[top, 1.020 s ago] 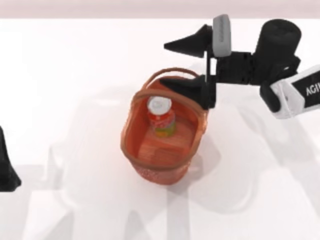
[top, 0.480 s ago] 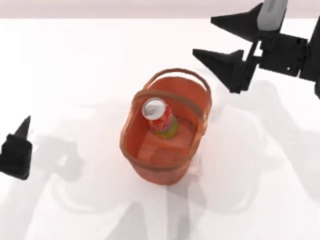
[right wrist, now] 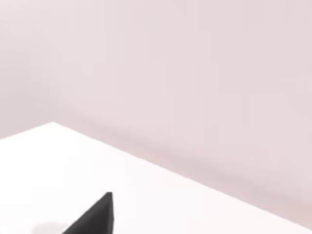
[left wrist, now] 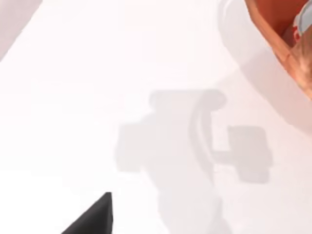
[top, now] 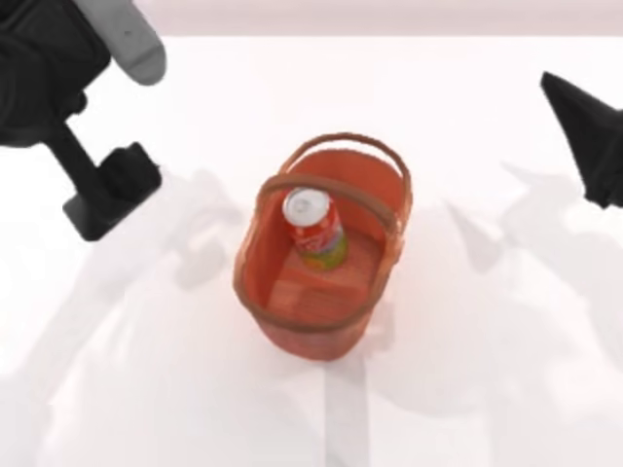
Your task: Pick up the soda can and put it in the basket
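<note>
1. Soda can (top: 314, 228) upright inside the basket (top: 255, 292), mid-counter, under the arched handle.
2. Task looks done; but the left gripper is still coming in towards the basket.
3. Left gripper (top: 109, 190) above the counter's far left, well apart from the basket; finger spread impossible to tell.
4. Right gripper (top: 589, 136) at the right edge; likewise impossible to tell.

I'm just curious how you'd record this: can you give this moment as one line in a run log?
soda can: upright inside basket | left gripper: left of basket, holding nothing | right gripper: at table's right edge, holding nothing
</note>
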